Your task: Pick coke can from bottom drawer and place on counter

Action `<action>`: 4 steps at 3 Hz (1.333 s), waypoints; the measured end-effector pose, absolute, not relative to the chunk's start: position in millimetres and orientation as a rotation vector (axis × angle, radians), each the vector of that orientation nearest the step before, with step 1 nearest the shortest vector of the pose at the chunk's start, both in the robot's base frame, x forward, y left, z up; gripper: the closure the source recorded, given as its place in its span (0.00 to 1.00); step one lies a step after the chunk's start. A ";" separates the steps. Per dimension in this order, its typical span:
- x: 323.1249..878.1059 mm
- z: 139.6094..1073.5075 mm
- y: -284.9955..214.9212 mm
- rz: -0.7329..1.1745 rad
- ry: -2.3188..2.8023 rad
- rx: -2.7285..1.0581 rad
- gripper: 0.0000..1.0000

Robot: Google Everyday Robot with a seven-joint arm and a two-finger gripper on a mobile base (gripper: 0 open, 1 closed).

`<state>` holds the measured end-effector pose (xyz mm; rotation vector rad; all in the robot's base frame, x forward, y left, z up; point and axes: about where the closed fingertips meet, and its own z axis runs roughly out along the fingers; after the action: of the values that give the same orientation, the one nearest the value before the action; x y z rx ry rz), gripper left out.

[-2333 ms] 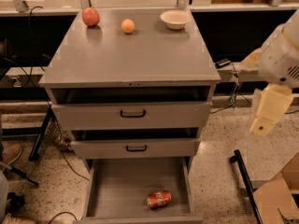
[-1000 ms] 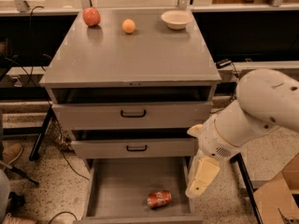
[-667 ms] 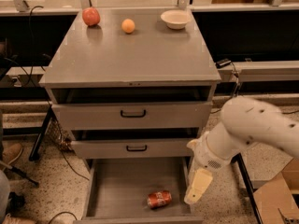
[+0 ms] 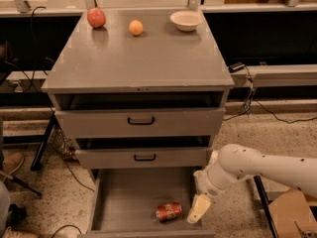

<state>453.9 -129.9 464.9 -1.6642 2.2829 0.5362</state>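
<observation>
The coke can [image 4: 169, 211] lies on its side in the open bottom drawer [image 4: 124, 197], near the front right corner. My gripper [image 4: 198, 208] hangs at the end of the white arm, low over the drawer's right side, just right of the can. The counter [image 4: 138, 58] is the grey top of the cabinet above.
A red apple [image 4: 96, 18], an orange [image 4: 135, 28] and a white bowl [image 4: 185, 20] stand along the back of the counter. The two upper drawers [image 4: 141, 121] are slightly open. A cardboard box [image 4: 292, 214] sits on the floor at the right; cables and a stand leg lie at the left.
The arm has swung down from the right of the cabinet. The gripper has dropped lower and leftward, now close beside the can in the bottom drawer. The can has not moved.
</observation>
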 end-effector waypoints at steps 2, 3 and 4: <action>460.1 431.0 -129.1 0.537 2.275 -1.652 0.00; 478.7 375.8 -126.5 0.581 2.217 -1.647 0.00; 503.2 320.8 -118.8 0.630 2.135 -1.673 0.00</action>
<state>503.2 -118.8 320.8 -1.6734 2.1350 0.6300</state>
